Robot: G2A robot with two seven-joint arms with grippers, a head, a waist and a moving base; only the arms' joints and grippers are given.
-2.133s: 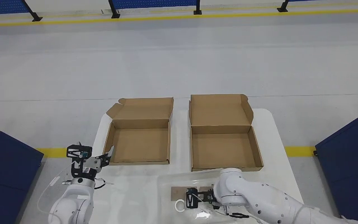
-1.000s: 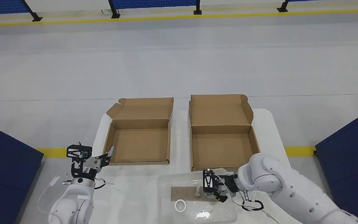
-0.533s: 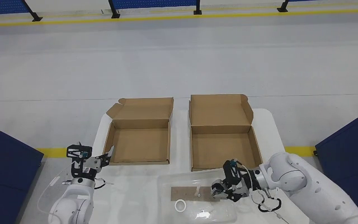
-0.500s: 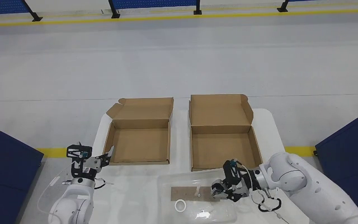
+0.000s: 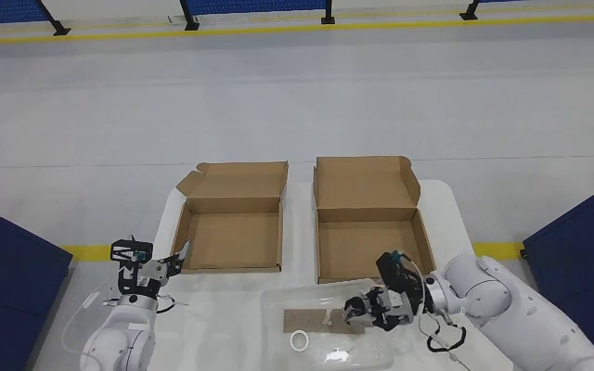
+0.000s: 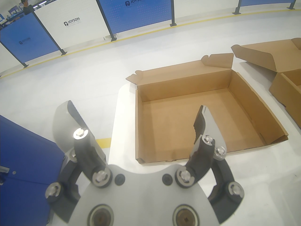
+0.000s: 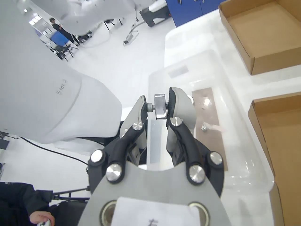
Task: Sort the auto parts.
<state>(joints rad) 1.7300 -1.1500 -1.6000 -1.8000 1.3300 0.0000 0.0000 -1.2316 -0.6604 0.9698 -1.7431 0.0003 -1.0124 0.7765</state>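
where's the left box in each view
Top view: left box sits at the table's back left, lid open.
Left wrist view: the box lies straight ahead of the open left gripper.
Right wrist view: it is the farther box, past the clear tray.
Shared landmark: the right box beside it.

Right claw (image 7: 158, 104) tight around part (image 7: 161, 112); left claw (image 6: 133, 110) wide.

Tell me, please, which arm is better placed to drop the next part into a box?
Right. The right gripper is shut on a small metal part over the clear tray, close to the right-hand box; the left gripper is open and empty.
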